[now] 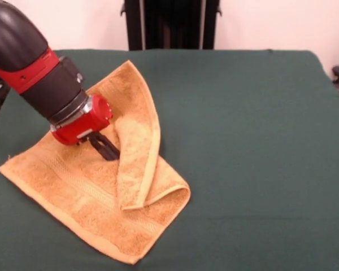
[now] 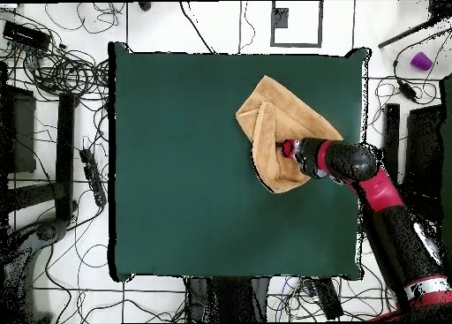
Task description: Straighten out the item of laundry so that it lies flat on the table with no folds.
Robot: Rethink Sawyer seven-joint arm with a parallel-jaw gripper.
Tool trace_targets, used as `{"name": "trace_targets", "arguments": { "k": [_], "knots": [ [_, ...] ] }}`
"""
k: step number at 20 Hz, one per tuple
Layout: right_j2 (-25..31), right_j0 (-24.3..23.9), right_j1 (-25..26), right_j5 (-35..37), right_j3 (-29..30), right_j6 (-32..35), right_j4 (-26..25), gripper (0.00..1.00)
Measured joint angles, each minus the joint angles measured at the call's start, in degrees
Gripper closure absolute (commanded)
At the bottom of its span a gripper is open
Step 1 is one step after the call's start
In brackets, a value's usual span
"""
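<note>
The golden-orange towel (image 1: pixel 85 186) lies on the left part of the green table (image 1: pixel 248 141). Its right side is folded over itself in a long flap (image 1: pixel 138 141) that runs from the far corner down to the near right corner. My gripper (image 1: pixel 106 148) comes in from the upper left. Its black fingers (image 1: pixel 101 144) are close together, pressed into the towel at the flap's inner edge, where the cloth stands up a little. In the overhead view the towel (image 2: pixel 278 117) lies near the table's (image 2: pixel 194 162) upper right corner, with the gripper (image 2: pixel 285 149) on its lower part.
The black pedestal (image 1: pixel 169 22) stands behind the table's far edge. In the overhead view cables (image 2: pixel 62 69) and dark equipment lie on the floor to the left of the table, and a small purple object (image 2: pixel 422 61) lies to its upper right.
</note>
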Motion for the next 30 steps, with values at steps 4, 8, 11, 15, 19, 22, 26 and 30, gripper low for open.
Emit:
{"name": "trace_targets", "arguments": {
  "k": [4,8,11,15,19,22,26,30],
  "knots": [
    [1.0,0.1,0.4,-5.2,0.5,0.0,0.0,1.00],
    [1.4,1.1,0.6,-13.5,1.0,0.0,-0.2,1.00],
    [1.1,2.9,0.3,-19.2,1.0,0.0,-0.2,1.00],
    [0.1,5.4,-0.2,-25.1,1.0,0.0,-0.2,1.00],
    [0.1,6.0,-0.3,-28.6,1.4,0.0,-0.2,1.00],
    [0.1,5.3,-0.8,-30.9,3.2,0.0,-0.2,1.00],
    [0.1,4.5,-1.6,-32.1,5.5,0.0,-0.2,1.00],
    [0.0,3.6,-3.2,-32.3,8.5,0.0,-0.2,1.00]
  ]
}}
